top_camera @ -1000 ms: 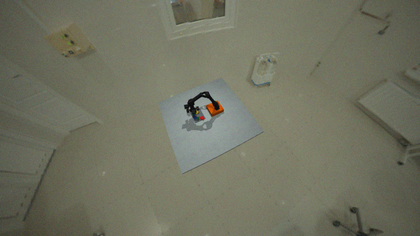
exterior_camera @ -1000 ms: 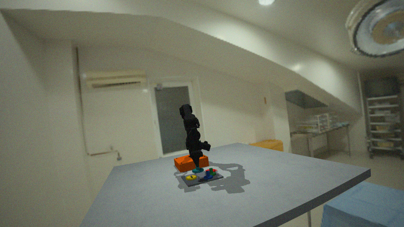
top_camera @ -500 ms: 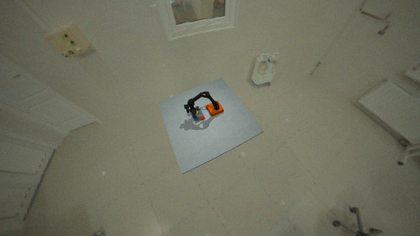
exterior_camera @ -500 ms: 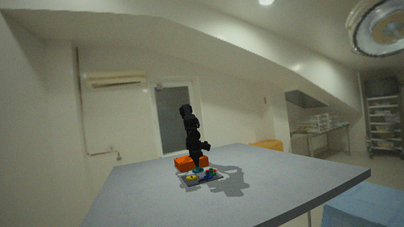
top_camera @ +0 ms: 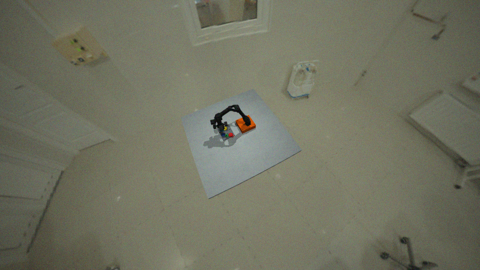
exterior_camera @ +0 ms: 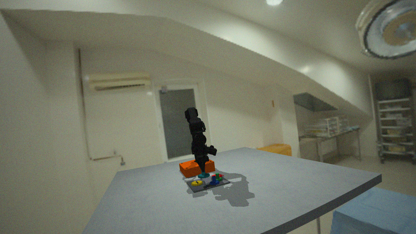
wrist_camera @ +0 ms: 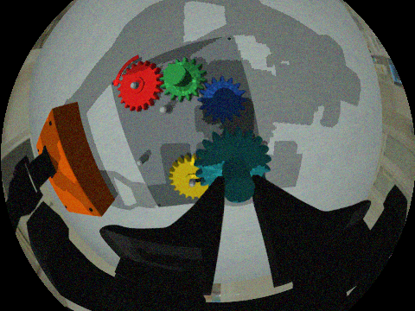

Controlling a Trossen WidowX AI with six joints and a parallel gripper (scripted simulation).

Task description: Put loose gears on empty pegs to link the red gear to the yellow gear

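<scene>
The hand (exterior_camera: 202,172) (wrist_camera: 238,181), its fingers only slightly apart, grips the stem of one teal gear (exterior_camera: 203,175) (wrist_camera: 233,157), which hangs over the grey board (top_camera: 227,137) (exterior_camera: 195,191) (wrist_camera: 181,125). On that board, which lies nearest the surface's (top_camera: 234,164) (exterior_camera: 162,203) (wrist_camera: 328,173) left corner in the top view, there are one red gear (top_camera: 230,135) (exterior_camera: 219,175) (wrist_camera: 144,92), one green gear (top_camera: 227,135) (exterior_camera: 218,178) (wrist_camera: 190,86), one blue gear (top_camera: 223,134) (exterior_camera: 214,182) (wrist_camera: 222,101) and one yellow gear (top_camera: 225,128) (exterior_camera: 196,183) (wrist_camera: 185,173). Two bare pegs (wrist_camera: 163,110) show in the wrist view, between the board's edges.
</scene>
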